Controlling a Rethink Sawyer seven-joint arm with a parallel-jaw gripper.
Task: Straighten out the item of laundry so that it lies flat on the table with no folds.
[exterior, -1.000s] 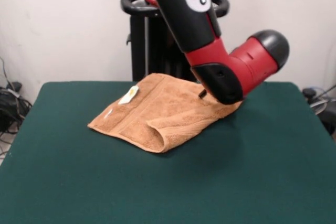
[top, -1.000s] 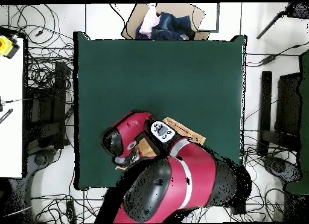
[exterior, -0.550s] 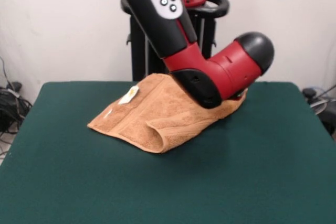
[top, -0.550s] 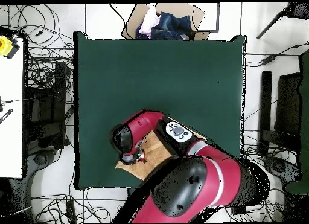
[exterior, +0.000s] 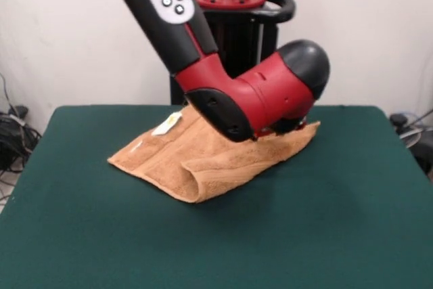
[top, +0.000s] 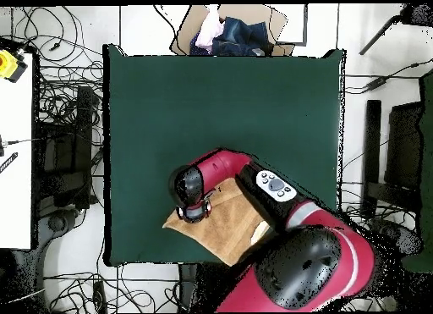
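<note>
towel (exterior: 203,157): rumpled on table (exterior: 325,221), near robot-side edge; fold bulges at front, white tag (exterior: 166,124) on top. gripper (top: 196,212): down on towel's corner, grip state can't tell. arm (exterior: 250,96): elbow bent low over towel. overhead shows gripper tip; front view hides it behind arm.

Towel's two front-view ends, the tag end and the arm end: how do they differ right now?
The tag end of the towel lies low on the table with its white tag showing; the arm end sits partly under the arm, raised slightly. The tag end looks single-layered; toward the arm end a fold doubles the cloth. Both are orange-tan terry.
</note>
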